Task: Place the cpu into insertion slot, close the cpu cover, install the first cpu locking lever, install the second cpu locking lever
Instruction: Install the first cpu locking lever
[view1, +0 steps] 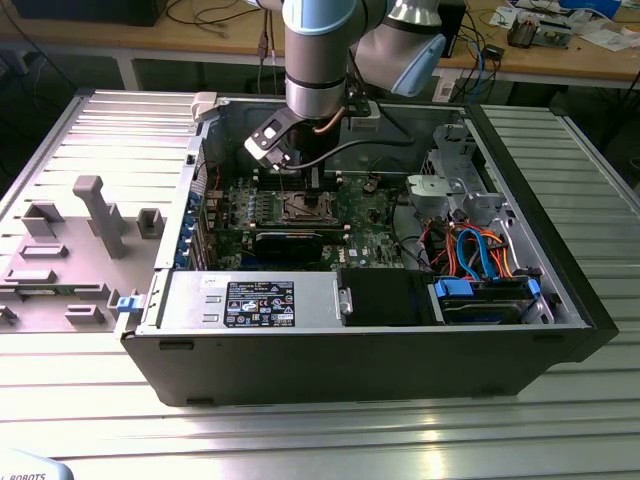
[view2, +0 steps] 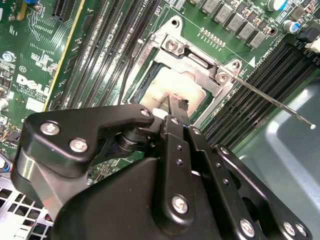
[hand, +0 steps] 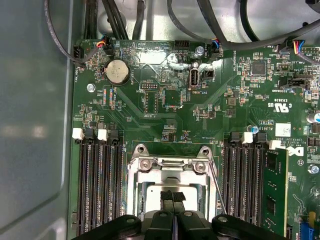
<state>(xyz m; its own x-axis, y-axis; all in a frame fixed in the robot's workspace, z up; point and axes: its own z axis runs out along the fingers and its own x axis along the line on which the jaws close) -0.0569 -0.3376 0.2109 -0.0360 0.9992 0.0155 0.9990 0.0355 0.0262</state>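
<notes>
With memory slots (hand: 97, 185) on both sides, the jaws (hand: 173, 196) were clenched on nothing, tips over the cpu (view2: 166, 91) seated in the insertion slot (view1: 303, 208) under the lowered cpu cover (hand: 170, 165), seemingly to press it flat, a locking lever (view2: 272, 104) beside them unlatched.

Open computer case (view1: 400, 365) on ribbed metal table (view1: 330, 440), grey fixture tray (view1: 60, 255) beside it.

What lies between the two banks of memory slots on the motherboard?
The cpu cover, lying over the cpu, with the gripper above it, in the first wrist view.
</notes>
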